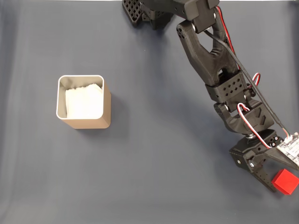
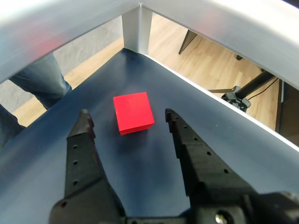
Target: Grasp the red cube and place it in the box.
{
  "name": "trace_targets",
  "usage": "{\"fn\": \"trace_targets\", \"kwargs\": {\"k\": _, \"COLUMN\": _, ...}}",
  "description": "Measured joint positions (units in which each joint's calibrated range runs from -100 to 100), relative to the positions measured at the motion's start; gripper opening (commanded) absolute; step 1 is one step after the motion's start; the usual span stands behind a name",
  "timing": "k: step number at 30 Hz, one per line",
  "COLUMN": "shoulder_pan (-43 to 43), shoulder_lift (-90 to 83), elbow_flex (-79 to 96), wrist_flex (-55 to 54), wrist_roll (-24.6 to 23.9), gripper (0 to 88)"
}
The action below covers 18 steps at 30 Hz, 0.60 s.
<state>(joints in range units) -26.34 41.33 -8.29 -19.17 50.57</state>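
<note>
Fixed view: red cube (image 1: 285, 181) sits at approx 4 o'clock of the frame, hard by the right edge, on the dark blue-grey tabletop (image 1: 163, 154). Box (image 1: 84, 102) stands upright at approx 9 o'clock, well apart from the cube, w/ white lining visible inside and a thin pale rim round the top. Black arm (image 1: 210, 51) comes in from 12 o'clock and runs down toward 4 o'clock, red and white wires along it. The hand (image 1: 275, 175) is at the arm's low end, right beside the cube; one dark finger (image 1: 261, 175) lies just on the cube's 9 o'clock side. Whether it touches the cube can't be told from here.

Wrist view: hand (image 2: 126, 119) is wide open, nothing held. Two black fingers rise from 6 o'clock, tips at approx 9 and 3 o'clock of the cube (image 2: 133, 112). Cube lies flat on the tabletop (image 2: 140, 168) between the tips but a bit beyond them, toward 12 o'clock; clear gaps on both sides, no contact. Cube is turned a little, not square to the fingers. Past the tabletop edge: wooden floor (image 2: 210, 60) at 1 o'clock, a metal frame post (image 2: 137, 28) at 12 o'clock, and a person's jeans leg (image 2: 39, 84) at 10 o'clock.
</note>
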Motion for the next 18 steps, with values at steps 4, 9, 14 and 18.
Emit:
{"fn": "trace_targets", "kwargs": {"k": 4, "shoulder_pan": 0.00, "shoulder_lift": 1.07, "elbow_flex": 0.00, "wrist_flex": -1.87, "wrist_roll": 0.10, "gripper": 35.3}}
{"fn": "trace_targets", "kwargs": {"k": 9, "shoulder_pan": 0.00, "shoulder_lift": 3.03, "elbow_flex": 0.00, "wrist_flex": -3.09, "wrist_roll": 0.20, "gripper": 35.2}}
{"fn": "trace_targets", "kwargs": {"k": 14, "shoulder_pan": 0.00, "shoulder_lift": 4.81, "elbow_flex": 0.00, "wrist_flex": -4.22, "wrist_roll": 0.63, "gripper": 35.1}}
{"fn": "trace_targets", "kwargs": {"k": 18, "shoulder_pan": 0.00, "shoulder_lift": 6.33, "elbow_flex": 0.00, "wrist_flex": -4.47, "wrist_roll": 0.73, "gripper": 35.0}}
